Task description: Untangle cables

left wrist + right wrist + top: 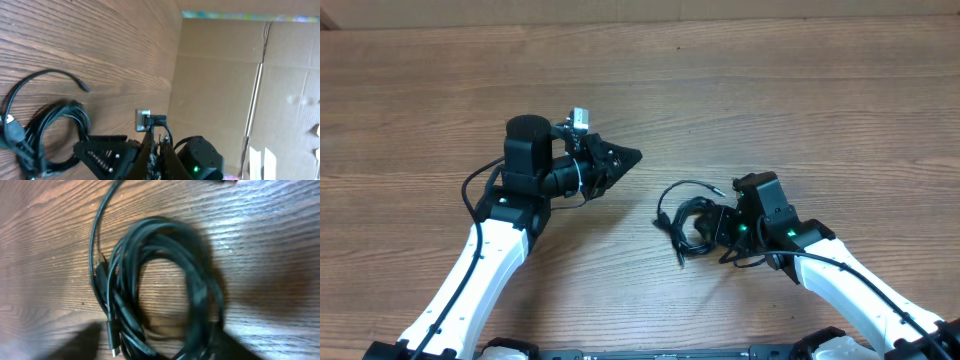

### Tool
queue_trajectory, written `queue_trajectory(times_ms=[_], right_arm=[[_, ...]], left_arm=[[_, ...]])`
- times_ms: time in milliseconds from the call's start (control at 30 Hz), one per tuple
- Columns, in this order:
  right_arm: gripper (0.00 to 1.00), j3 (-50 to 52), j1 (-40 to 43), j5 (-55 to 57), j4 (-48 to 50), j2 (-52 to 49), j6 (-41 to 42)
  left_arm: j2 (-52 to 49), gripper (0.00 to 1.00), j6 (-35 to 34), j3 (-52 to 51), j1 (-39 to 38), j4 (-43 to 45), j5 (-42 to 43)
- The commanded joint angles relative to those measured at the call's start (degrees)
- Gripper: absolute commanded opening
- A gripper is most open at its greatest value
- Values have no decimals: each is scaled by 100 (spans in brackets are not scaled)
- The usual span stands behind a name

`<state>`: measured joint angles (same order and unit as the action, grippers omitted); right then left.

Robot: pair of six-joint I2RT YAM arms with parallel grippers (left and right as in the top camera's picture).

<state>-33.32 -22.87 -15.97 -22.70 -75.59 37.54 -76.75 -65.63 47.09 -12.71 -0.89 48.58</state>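
The cables [685, 212] lie as one loose black coil on the wooden table, with one free end [720, 187] arcing away to the right. My right gripper [718, 228] hovers directly over the coil's right side. In the right wrist view the cables [165, 280] fill the frame, with a silver-tipped plug [114, 349] at the lower left. No fingers meet over the coil, so the jaws stand open. My left gripper [632, 155] is shut on nothing, up and to the left of the coil. In the left wrist view its fingertips [156, 134] are pressed together and the cables [45, 132] lie at the left.
The right arm's body with its green light [196, 168] sits close behind the left fingers. A cardboard wall [225, 90] rises past the table's edge. Bare wood table [800, 90] surrounds the coil.
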Motion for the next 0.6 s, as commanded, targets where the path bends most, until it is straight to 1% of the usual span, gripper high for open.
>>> queue_trajectory(times_ms=[0,100,167,267,333,400,467,533,567], right_arm=[[100,-72,0,133,2,55,-2],[100,-72,0,2,-44,55,-2],[100,-72,0,-697,-212,55,59],[100,-72,0,-960,-243,55,59],[100,-72,0,-962,-214,55,59],[100,-72,0,-960,-160,55,59],[100,-72,2,-957,-164,55,57],[100,-72,2,-957,-164,55,57],[100,-72,0,-960,-164,55,57]], left_arm=[[68,9,743,74,28,-188,195],[68,9,1360,74,26,-664,-20],[68,9,1670,74,22,-1069,-413],[68,9,1766,74,-24,-1685,-1261],[68,10,1853,74,-92,-1967,-1602],[68,13,2085,74,-229,-2133,-1862],[61,16,2273,74,-448,-2277,-2306],[33,22,2280,74,-739,-2450,-2817],[15,26,2280,74,-872,-2487,-2966]])
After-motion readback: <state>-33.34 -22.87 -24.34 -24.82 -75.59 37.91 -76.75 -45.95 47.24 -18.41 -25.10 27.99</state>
